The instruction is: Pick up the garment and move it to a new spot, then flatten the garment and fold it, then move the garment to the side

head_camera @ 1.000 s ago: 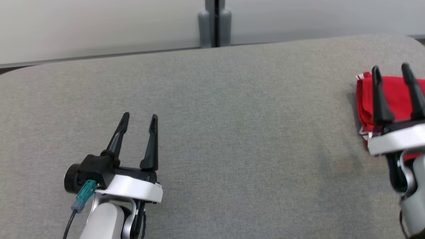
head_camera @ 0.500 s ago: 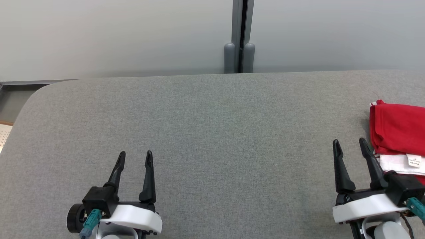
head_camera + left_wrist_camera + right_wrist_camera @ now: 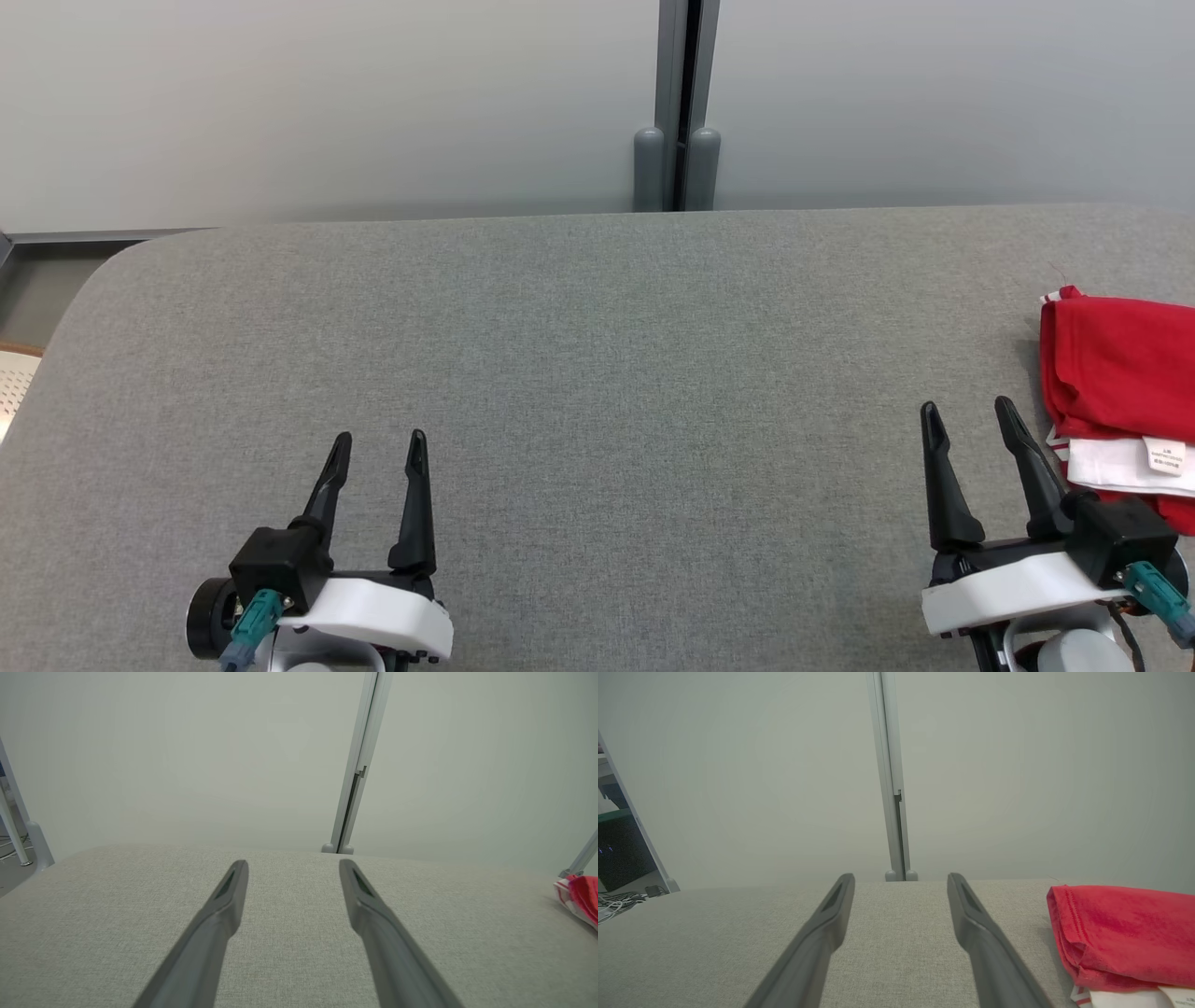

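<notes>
Head view shows the folded red garment [image 3: 1116, 364], with a white layer and a small label at its near edge, lying on the grey bench [image 3: 597, 373] at the far right and cut off by the picture's right edge. The right jaws stand apart, gripping nothing, just beside the garment's left edge; in the right wrist view the garment [image 3: 1125, 933] lies to the right of both fingers, clear of them. The left jaws are likewise apart, gripping nothing, over the bench's near left and well apart from the garment [image 3: 581, 896], which the left wrist view catches at its right edge.
</notes>
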